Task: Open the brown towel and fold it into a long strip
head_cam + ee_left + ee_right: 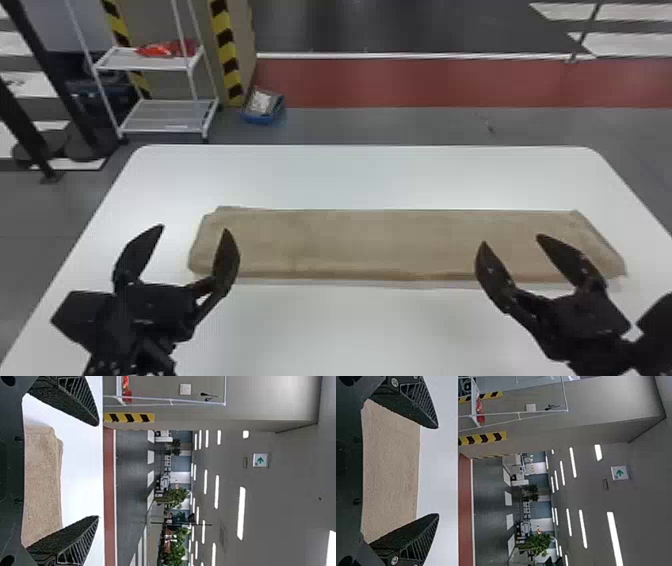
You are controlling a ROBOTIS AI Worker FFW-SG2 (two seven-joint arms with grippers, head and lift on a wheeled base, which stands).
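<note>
The brown towel (360,240) lies flat on the table as a long strip running left to right, its near edge showing layers. By its left end my left gripper (192,229) stands open, one finger overlapping the towel's corner from this viewpoint. My right gripper (510,240) is open in front of the towel's right part. In the left wrist view, the towel (42,483) shows between the spread fingers of the left gripper (98,471). In the right wrist view, the towel (391,471) appears behind the parted fingers of the right gripper (438,471).
The white table (370,175) extends beyond the towel on all sides, with rounded far corners. Past its far left stand a white shelf rack (150,62) and a striped pillar (227,55). A blue bin (262,117) sits on the floor.
</note>
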